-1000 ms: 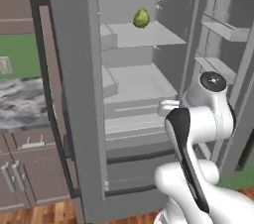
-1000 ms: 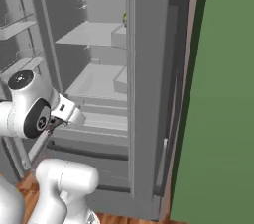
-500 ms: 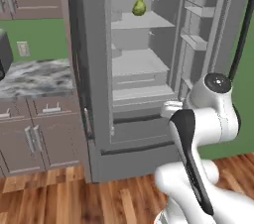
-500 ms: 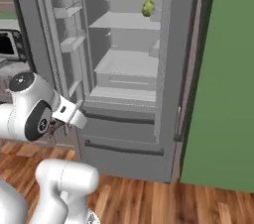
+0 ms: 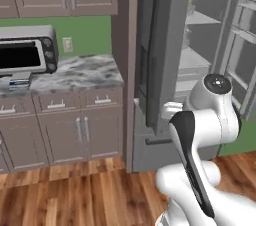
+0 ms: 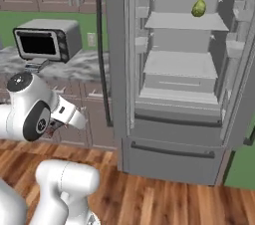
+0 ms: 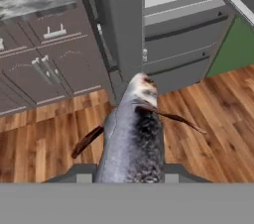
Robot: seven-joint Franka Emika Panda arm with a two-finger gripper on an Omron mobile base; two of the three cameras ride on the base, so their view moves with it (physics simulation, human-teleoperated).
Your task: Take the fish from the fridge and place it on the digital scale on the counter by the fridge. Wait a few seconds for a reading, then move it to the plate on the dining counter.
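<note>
A silver-grey fish (image 7: 133, 139) with dark thin fins stands up from the bottom of the hand view, head pointing away, with my gripper (image 7: 131, 174) shut on its tail end. The finger ends show on either side of its tail. It hangs above the wood floor in front of the open fridge (image 6: 175, 74). The digital scale (image 5: 16, 84) lies on the marble counter (image 5: 82, 72) just in front of the toaster oven. A small olive-green oval thing (image 6: 198, 8) rests on the fridge's top shelf.
The silver toaster oven (image 5: 25, 52) stands on the counter. The fridge's left door (image 5: 157, 55) stands open between the counter and my arm; the right door (image 6: 239, 64) is open too. Cabinet drawers (image 7: 47, 59) sit below the counter.
The whole picture has slid right as the base moved back and turned left: the fridge now sits to the right, and the counter and toaster oven have come into view.
</note>
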